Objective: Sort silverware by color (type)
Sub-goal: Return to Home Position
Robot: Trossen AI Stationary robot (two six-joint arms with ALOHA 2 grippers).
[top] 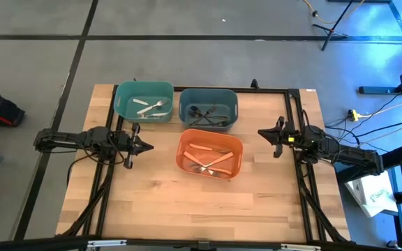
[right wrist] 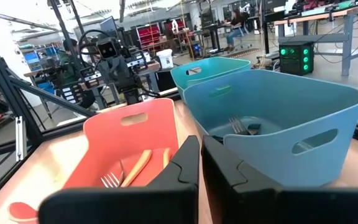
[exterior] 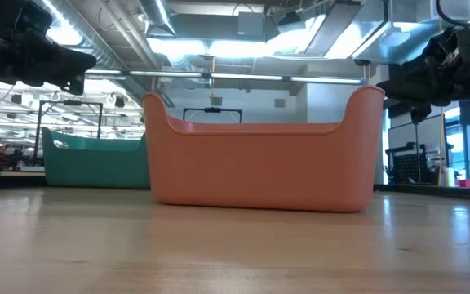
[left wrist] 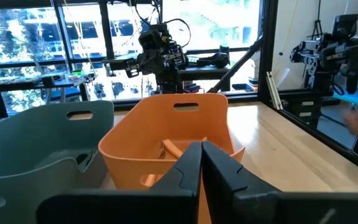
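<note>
Left gripper (top: 145, 146), right gripper (top: 262, 132) pinched closed; between them thin orange forks (top: 211, 162) lie roughly lengthwise in smooth rounded orange plastic bin (top: 181, 150).

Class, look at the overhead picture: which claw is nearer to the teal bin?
Left. The left claw sits just below the teal bin in the high view; the right claw is farther off, past the blue-grey bin.

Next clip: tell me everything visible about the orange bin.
The orange bin is a smooth rectangular plastic tub with rounded corners and a slot handle in each raised end wall. It stands upright on the wooden table, just before the blue-grey bin; whether they touch cannot be told. Several orange-handled forks lie crossed inside. The left gripper and right gripper flank it, apart.
</note>
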